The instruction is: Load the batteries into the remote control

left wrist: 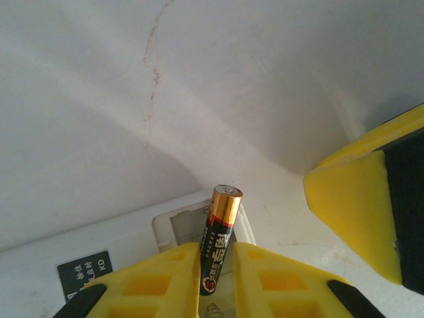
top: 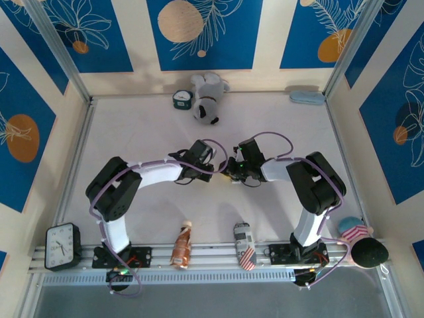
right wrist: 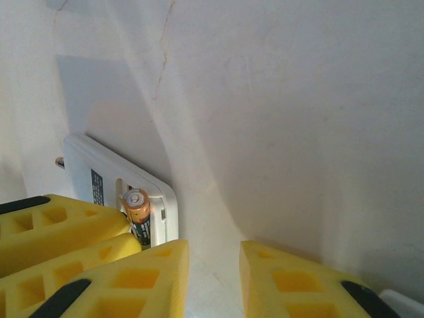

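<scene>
1. Found left arm and right arm meeting nose to nose at the middle of the counter.
2. Noted left fingers pinched narrow on one battery, gripping its dark lower half, with the coppery-gold end up and clear of the pads.
3. Logged that battery standing steeply at the open compartment in one end of the remote control. Cannot tell whether its lower end touches the slot floor.
4. Recorded the remote lying flat on the counter, white back up, with a small dark label beside the compartment.
5. Noted right fingers close together with nothing between them, only bare counter in the narrow gap, just beside the compartment end of the remote.
6. From the left wrist, saw one right finger close on the battery's right, apart from it.
7. Elsewhere, well apart from the work:
   - plush toy and small clock at the far edge
   - alarm clock, bottle and can along the near rail
</scene>
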Available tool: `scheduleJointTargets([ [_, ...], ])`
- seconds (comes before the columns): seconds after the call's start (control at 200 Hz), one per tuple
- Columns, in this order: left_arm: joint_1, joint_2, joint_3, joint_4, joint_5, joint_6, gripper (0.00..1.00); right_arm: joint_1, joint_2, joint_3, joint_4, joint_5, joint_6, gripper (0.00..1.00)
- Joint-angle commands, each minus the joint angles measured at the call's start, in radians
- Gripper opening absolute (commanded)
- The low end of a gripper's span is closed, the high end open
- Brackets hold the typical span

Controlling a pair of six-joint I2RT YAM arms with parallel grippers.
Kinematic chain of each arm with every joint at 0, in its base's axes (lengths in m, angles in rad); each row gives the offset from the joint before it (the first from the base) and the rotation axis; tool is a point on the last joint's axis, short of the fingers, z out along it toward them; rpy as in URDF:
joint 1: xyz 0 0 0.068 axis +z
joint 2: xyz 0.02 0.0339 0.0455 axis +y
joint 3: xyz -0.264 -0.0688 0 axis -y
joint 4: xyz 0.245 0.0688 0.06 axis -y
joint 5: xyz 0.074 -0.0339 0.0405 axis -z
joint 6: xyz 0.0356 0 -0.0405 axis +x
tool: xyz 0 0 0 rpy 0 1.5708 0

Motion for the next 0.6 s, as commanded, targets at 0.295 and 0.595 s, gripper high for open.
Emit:
scheduleJointTargets([
  [0.295,0.003,-0.104,0.017,-0.056,-0.028,0.030,0.32,0.010,-0.026,0.008,-0.005,-0.028,-0.015,0.28],
  [0.595,0.005,-0.144,0.024,-0.074,-0.077,-0.104,0.62,0.006,-0.033,0.002,0.002,-0.033,-0.018,0.29],
])
